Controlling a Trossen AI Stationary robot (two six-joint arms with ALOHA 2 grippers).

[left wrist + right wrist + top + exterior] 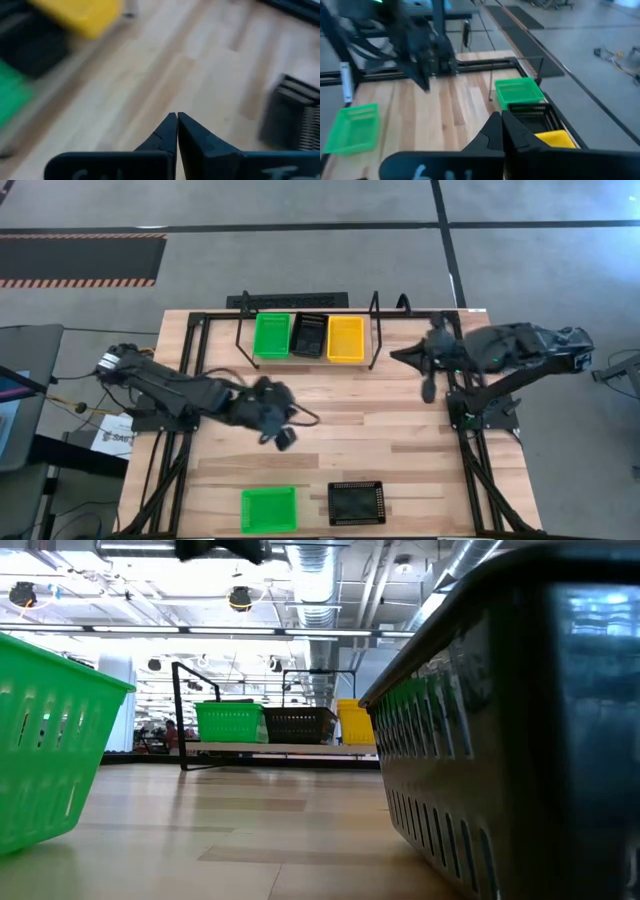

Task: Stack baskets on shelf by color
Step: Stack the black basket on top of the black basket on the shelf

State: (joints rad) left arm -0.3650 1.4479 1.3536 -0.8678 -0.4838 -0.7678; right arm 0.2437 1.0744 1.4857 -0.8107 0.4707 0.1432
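Here, label by label:
Shelf: the shelf (pixel 305 362) stands at the far edge of the table (pixel 400 450), its black wire frame rising at both ends.
Baskets on shelf: a row of three, touching side by side: a green basket (pixel 271 336), a black basket (pixel 308 336) in the middle, and a yellow basket (pixel 346 338).
Baskets on table: a second green basket (pixel 268 509) and a second black basket (pixel 356 502) lie near the front edge, apart from each other; in the low view they fill the left and right foreground.
Left gripper: the left gripper (pixel 283 438) hangs over the middle of the table, between the shelf and the front baskets, fingers pressed together and holding nothing; its wrist view shows the two tips meeting.
Right gripper: the right gripper (pixel 428 391) hangs over the table just to the right of the shelf, fingers likewise pressed together and empty.
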